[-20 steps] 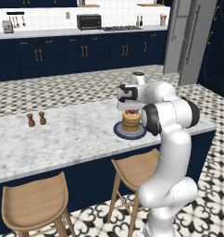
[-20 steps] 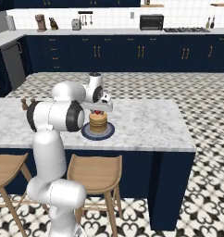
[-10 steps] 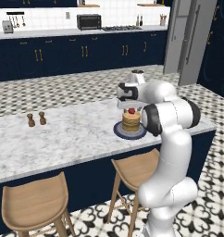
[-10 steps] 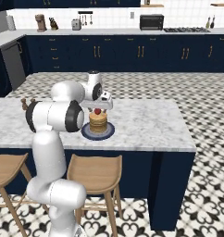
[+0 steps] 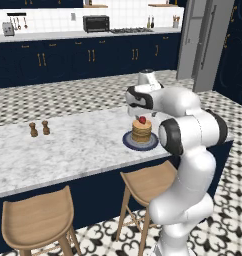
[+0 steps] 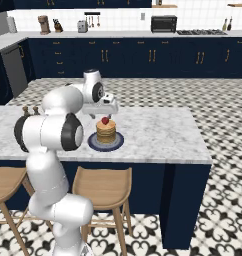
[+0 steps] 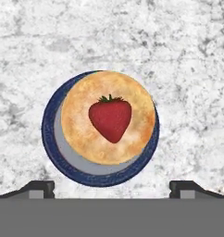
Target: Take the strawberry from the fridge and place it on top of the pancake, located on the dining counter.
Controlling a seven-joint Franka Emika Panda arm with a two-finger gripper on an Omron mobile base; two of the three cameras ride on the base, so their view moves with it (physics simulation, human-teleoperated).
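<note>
The strawberry (image 7: 110, 119) is shown resting on the centre of the pancake (image 7: 108, 118) on the dining counter (image 5: 73, 145). The gripper (image 7: 111, 187), fingers spread wide and empty, hangs directly above. A straight vertical withdrawal is advised, so the fruit is not brushed.

Kitchen backdrop: navy base cabinets (image 5: 68, 62) with brass handles along the far wall, white countertop (image 6: 143, 34) on top, white tiled backsplash (image 5: 53, 20) behind. On that countertop: black toaster oven (image 5: 96, 23), toaster (image 5: 8, 29), gas hob (image 5: 129, 30). Floor (image 6: 213, 120) is black-and-white patterned tile. Two tan wooden stools (image 5: 38, 220) on the near side. Two small brown shakers (image 5: 39, 129) well apart from the fingers. Lighting even, no hard shadows.
</note>
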